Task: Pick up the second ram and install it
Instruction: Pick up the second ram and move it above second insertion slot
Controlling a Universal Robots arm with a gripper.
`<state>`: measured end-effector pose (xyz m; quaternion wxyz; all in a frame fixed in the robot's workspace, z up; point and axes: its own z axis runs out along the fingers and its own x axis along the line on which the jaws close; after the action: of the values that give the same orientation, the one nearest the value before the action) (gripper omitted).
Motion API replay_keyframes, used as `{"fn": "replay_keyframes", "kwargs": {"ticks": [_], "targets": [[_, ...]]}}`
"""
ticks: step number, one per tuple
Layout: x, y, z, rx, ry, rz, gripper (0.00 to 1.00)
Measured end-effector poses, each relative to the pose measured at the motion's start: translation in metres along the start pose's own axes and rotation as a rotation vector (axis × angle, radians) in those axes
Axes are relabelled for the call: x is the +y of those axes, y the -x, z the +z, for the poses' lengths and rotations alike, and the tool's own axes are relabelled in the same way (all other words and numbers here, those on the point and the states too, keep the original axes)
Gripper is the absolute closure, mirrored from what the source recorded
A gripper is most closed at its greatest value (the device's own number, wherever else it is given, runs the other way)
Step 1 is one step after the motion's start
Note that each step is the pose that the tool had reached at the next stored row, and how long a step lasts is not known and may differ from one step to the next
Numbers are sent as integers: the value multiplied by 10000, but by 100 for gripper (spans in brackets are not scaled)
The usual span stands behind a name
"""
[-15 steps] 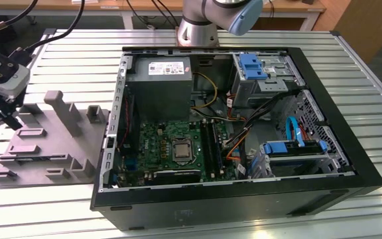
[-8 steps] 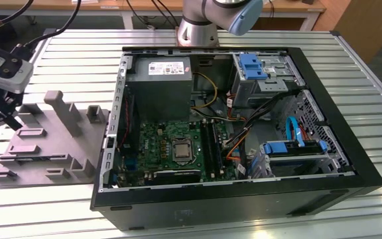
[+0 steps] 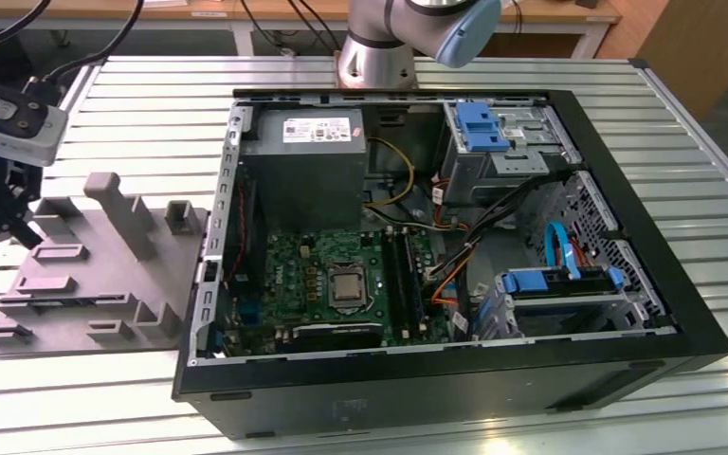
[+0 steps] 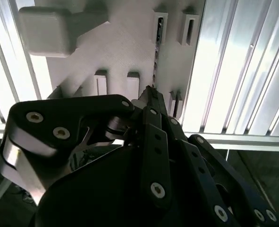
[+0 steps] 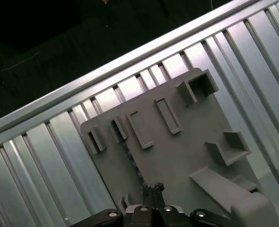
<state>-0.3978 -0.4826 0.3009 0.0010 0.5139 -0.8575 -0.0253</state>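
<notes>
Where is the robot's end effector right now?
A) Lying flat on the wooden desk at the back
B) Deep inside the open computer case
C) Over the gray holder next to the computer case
C: in the exterior view the end effector is over the gray holder at that view's left, outside the open computer case. The first wrist view shows it close to the thin blue ram stick, which stands on edge in that holder.

Desk was ribbed bare metal. On it sat an open computer case and, just beside it, a grey holder plate.
</notes>
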Motion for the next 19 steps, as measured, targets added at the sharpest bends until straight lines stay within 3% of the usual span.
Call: {"fn": "replay_keyframes", "kwargs": {"ticks": [19], "targets": [[-3, -1, 50, 153, 84, -3457, 89]]}}
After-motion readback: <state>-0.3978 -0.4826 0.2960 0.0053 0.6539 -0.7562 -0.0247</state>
